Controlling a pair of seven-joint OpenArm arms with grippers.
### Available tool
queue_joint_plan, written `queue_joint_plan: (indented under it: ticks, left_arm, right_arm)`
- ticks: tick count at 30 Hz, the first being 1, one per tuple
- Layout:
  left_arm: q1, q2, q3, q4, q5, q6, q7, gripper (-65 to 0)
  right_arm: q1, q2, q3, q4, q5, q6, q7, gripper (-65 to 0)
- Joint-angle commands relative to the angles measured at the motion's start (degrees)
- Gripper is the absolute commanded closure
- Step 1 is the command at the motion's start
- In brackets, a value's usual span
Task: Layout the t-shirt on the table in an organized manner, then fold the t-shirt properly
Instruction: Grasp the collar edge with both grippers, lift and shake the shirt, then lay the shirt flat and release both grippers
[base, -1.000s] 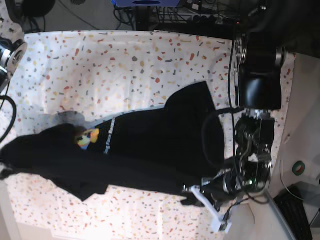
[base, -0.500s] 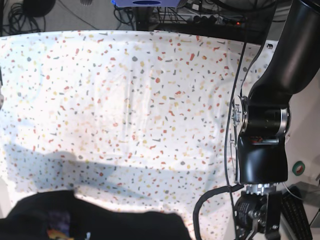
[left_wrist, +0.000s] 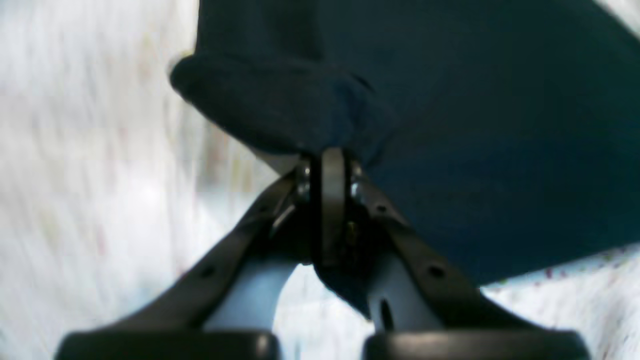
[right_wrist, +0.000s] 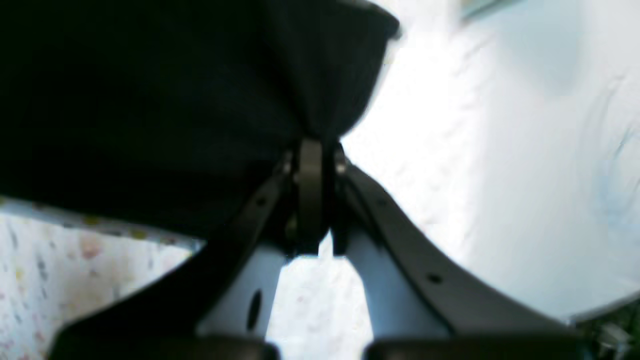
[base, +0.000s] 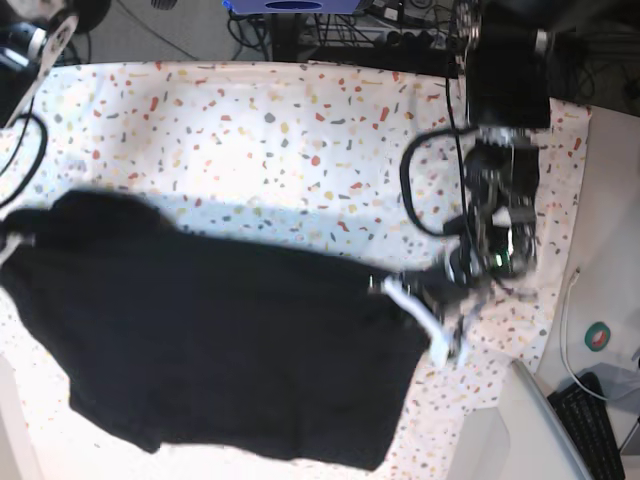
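black t-shirt stretched between two pinching grippers, layout underway, no fold yet.
left wrist: left gripper pressed together on a bunched edge of the t-shirt, above the blurred speckled table. right wrist: right gripper clamped on another edge of the cloth; surroundings smeared. base: shirt spread wide over the table's near half, wrinkled, not squared; print and neck label not visible, right gripper cut off at the frame's left edge.

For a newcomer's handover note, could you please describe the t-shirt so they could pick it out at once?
Find the table, covered in white cloth speckled with coloured flecks. Across its near half spreads the t-shirt, held at opposite edges by the left gripper and right gripper. It is the only large black fabric there.
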Motion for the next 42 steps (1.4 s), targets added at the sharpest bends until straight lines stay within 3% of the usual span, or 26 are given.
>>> queue_joint_plan:
  ticks: [1, 5, 15, 20, 21, 23, 26, 28, 30, 32, 34, 37, 39, 42]
  left_arm:
    - [1.1, -0.2, 0.3, 0.9, -0.6, -0.5, -3.8, 0.0]
    - [8.8, -0.5, 0.7, 0.8, -0.6, -0.5, -11.1, 0.0]
    - [15.1, -1.6, 0.0, -1.5, -0.6, -0.5, -11.6, 0.0]
    - [15.3, -1.5, -1.4, -5.3, -1.1, -0.5, -11.7, 0.0]
    - [16.0, -1.4, -2.8, -5.2, -1.1, -0.5, -11.7, -4.4]
    - [17.3, -1.3, -5.8, -4.1, -1.1, -0.5, -11.7, -22.1]
    - [19.3, -1.2, -9.7, -1.2, -1.1, -0.5, -11.7, -41.3]
    - [20.7, -1.2, -12.3, 2.0, -1.2, -0.5, -11.2, -47.1]
    - [23.1, -1.2, -15.0, 7.1, -1.2, -0.5, -11.2, -48.1]
    - [25.1, -1.2, -16.7, 13.7, -1.2, -0.5, -11.2, -48.1]
    - [26.0, -1.1, -16.4, 19.7, -1.2, -0.5, -11.1, -47.9]
    - [24.4, -1.0, -10.0, 24.9, -0.9, -0.5, -7.8, -44.3]
    - [19.4, -1.1, -3.9, 23.3, -0.3, -0.4, -4.7, -31.6]
    - [12.6, 0.2, 3.6, 15.0, 3.0, 3.6, -2.4, -0.5]
  right_arm:
    - [-0.7, 0.3, 0.2, 1.1, 0.3, 0.0, 2.1, 0.0]
    - [-4.9, -1.5, 0.2, 0.0, 0.3, 0.0, 6.1, 0.0]
    - [-3.4, -1.1, 1.0, -16.1, 0.1, -0.4, 14.3, 0.0]
    - [-3.6, -1.2, 2.2, -17.3, 0.1, -0.5, 14.7, 0.0]
    - [-3.7, -1.2, 2.6, -17.3, 0.1, -0.5, 14.4, 0.0]
    - [-3.8, -1.2, 4.8, -17.3, 0.1, -0.5, 11.7, 0.0]
    - [-3.8, -1.4, 7.3, -15.8, 0.1, -0.5, 8.3, 0.0]
    - [-5.4, -2.1, 9.0, -11.6, 0.3, -0.4, 7.4, -11.9]
    - [-7.3, -4.1, 9.9, -5.0, 0.3, -0.4, 7.4, -22.7]
    - [-10.4, -5.6, 9.3, 2.4, 0.3, -0.4, 7.4, -27.2]
    - [-12.2, -6.8, 9.3, 8.4, 0.2, -0.4, 7.4, -27.2]
    - [-12.9, -8.5, 9.1, 14.6, 0.2, 0.0, 7.8, -27.2]
    - [-11.8, -8.6, 6.4, 14.6, 0.2, 0.1, 7.9, -27.2]
    - [-9.1, -7.6, -1.7, 8.6, 0.2, 0.1, 8.1, -21.9]
